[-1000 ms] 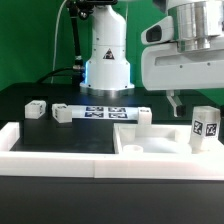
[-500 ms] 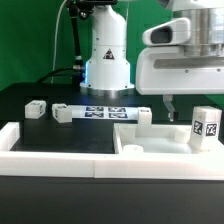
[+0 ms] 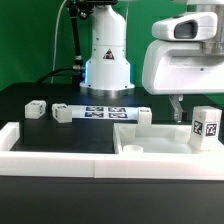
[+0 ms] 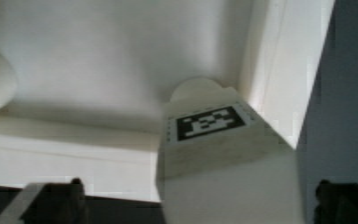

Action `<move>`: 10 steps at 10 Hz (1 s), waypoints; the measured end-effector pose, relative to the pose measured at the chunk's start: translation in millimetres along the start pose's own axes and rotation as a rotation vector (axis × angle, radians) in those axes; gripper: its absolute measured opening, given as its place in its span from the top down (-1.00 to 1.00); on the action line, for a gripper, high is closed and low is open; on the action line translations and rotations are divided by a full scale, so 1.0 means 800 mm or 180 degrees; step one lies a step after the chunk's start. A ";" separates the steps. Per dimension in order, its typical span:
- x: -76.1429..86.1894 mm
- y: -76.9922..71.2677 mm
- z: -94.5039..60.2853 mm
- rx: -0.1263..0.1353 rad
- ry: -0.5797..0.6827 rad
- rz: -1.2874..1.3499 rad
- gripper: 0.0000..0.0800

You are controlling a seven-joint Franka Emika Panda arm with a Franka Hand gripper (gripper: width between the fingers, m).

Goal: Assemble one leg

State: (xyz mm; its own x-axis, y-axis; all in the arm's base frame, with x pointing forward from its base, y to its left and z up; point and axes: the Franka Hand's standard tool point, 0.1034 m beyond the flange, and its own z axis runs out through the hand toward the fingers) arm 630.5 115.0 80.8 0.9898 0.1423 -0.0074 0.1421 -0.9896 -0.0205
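A leg (image 3: 205, 125), a small white block with black-and-white tags, stands upright on the right corner of the flat white panel (image 3: 160, 143). My gripper (image 3: 183, 110) hangs open around the top of it; one dark finger (image 3: 177, 107) shows. In the wrist view the same leg (image 4: 220, 150) rises with its tag facing the camera, in line between my two fingertips (image 4: 51, 202), and the gripper (image 4: 197, 205) holds nothing. The panel (image 4: 105, 60) fills the background there.
Three more small white legs lie on the black table: one (image 3: 35, 108) at the exterior view's left, one (image 3: 62, 113) beside it, one (image 3: 143, 116) by the panel's back edge. The marker board (image 3: 105, 111) lies before the robot base (image 3: 107, 55). A white wall (image 3: 40, 147) borders the front.
The gripper has moved toward the exterior view's right, closer to the upright leg. The leg and the other parts have not moved.
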 end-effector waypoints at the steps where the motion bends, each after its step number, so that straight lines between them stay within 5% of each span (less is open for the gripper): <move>1: 0.000 0.000 0.000 0.0000 0.0000 0.0000 -0.31; 3: 0.000 0.000 0.000 0.0004 -0.0003 0.0041 0.27; 6: 0.000 -0.001 0.001 0.0006 -0.0004 0.0229 0.27; 10: 0.000 -0.004 0.003 0.0041 0.0110 0.1626 0.27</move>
State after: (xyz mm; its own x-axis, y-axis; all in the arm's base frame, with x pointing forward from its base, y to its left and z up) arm 630.3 118.0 78.2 0.9327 -0.3604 0.0133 -0.3598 -0.9324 -0.0354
